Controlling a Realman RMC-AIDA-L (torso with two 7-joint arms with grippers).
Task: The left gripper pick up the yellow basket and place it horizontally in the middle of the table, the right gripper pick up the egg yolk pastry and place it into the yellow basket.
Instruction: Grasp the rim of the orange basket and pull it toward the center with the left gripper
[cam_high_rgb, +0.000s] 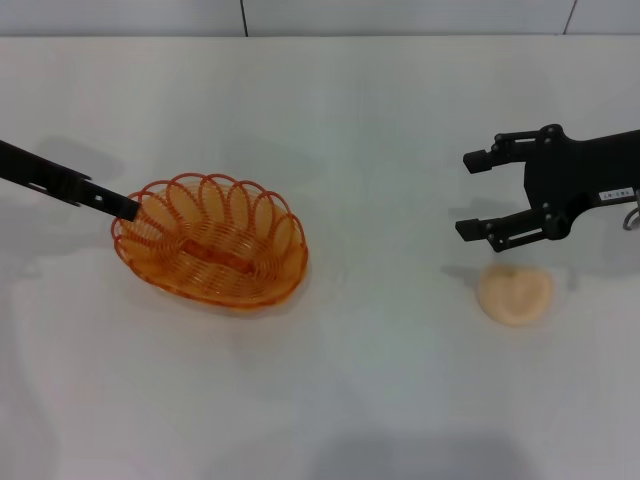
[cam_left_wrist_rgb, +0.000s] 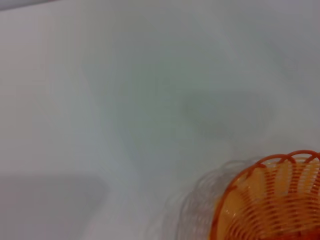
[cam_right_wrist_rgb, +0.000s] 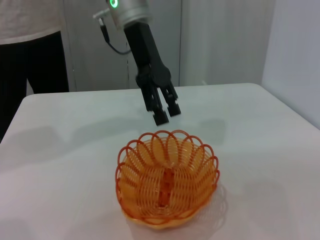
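Note:
The yellow basket (cam_high_rgb: 210, 242) stands upright on the white table (cam_high_rgb: 330, 400), left of the middle. It also shows in the right wrist view (cam_right_wrist_rgb: 167, 180) and partly in the left wrist view (cam_left_wrist_rgb: 272, 200). My left gripper (cam_high_rgb: 126, 207) hangs just above the basket's left rim; in the right wrist view this gripper (cam_right_wrist_rgb: 167, 115) has its fingers wide apart and holds nothing. My right gripper (cam_high_rgb: 478, 193) is wide open and empty, just behind and above the egg yolk pastry (cam_high_rgb: 515, 292), which lies on the table at the right.
A person in dark trousers (cam_right_wrist_rgb: 30, 50) stands beyond the table's left end, next to grey cabinet doors (cam_right_wrist_rgb: 215, 40). The table's edge (cam_right_wrist_rgb: 285, 107) runs close on one side in the right wrist view.

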